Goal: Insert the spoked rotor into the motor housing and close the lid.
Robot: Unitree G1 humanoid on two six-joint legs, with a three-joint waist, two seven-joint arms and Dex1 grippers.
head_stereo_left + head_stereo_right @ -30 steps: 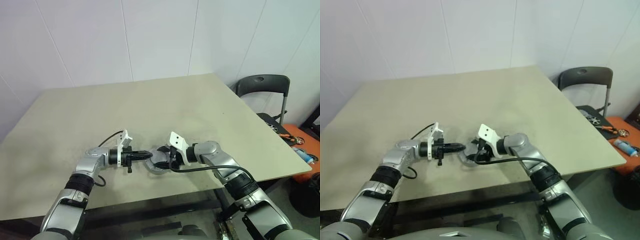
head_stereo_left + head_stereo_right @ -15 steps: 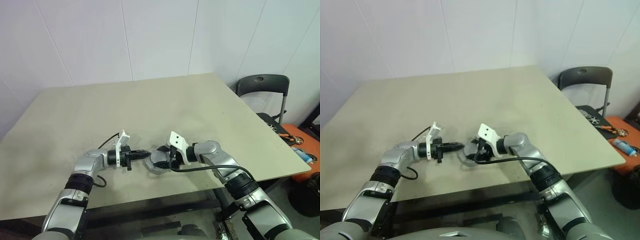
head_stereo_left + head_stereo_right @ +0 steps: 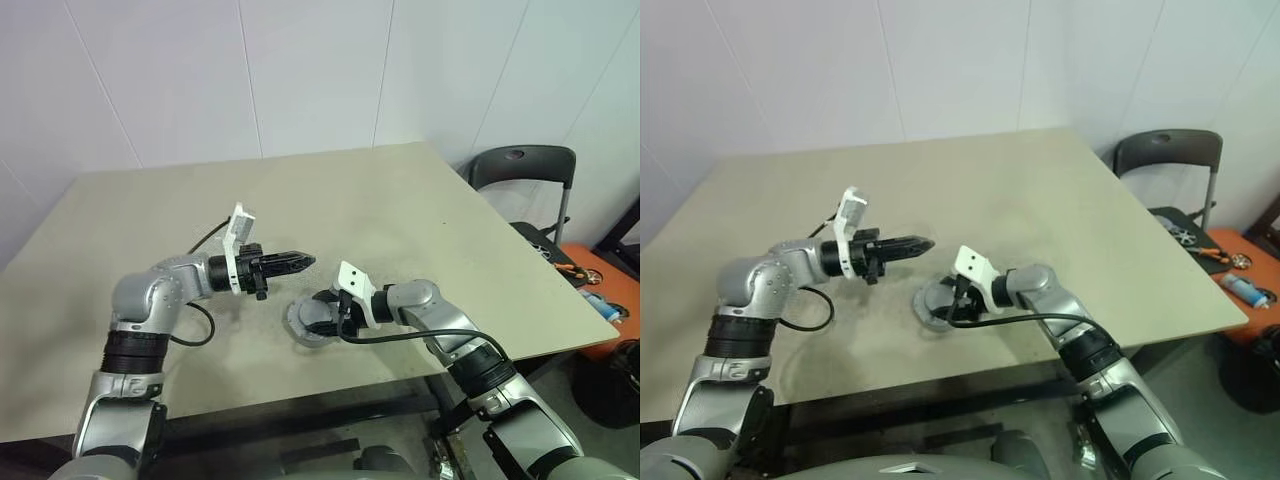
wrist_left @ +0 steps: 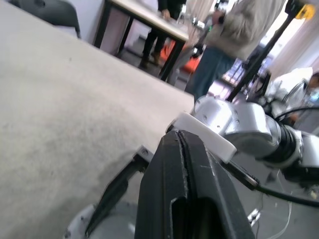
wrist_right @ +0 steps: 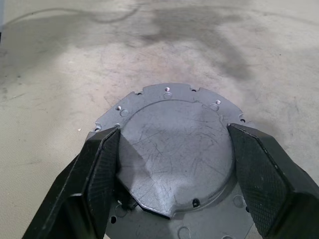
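While head views blur it, the lid (image 5: 172, 157) sits between right end effector (image 5: 174, 164) fingers.

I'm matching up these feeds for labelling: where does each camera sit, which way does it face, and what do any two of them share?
Left and right eye views: on the head, looking forward and down over the table; both arms show.
Left wrist view: along the shut left gripper toward the right arm.
Right wrist view: along the right gripper, its fingers either side of the lid.
Shared: the eye views and the right wrist view both show the lid.
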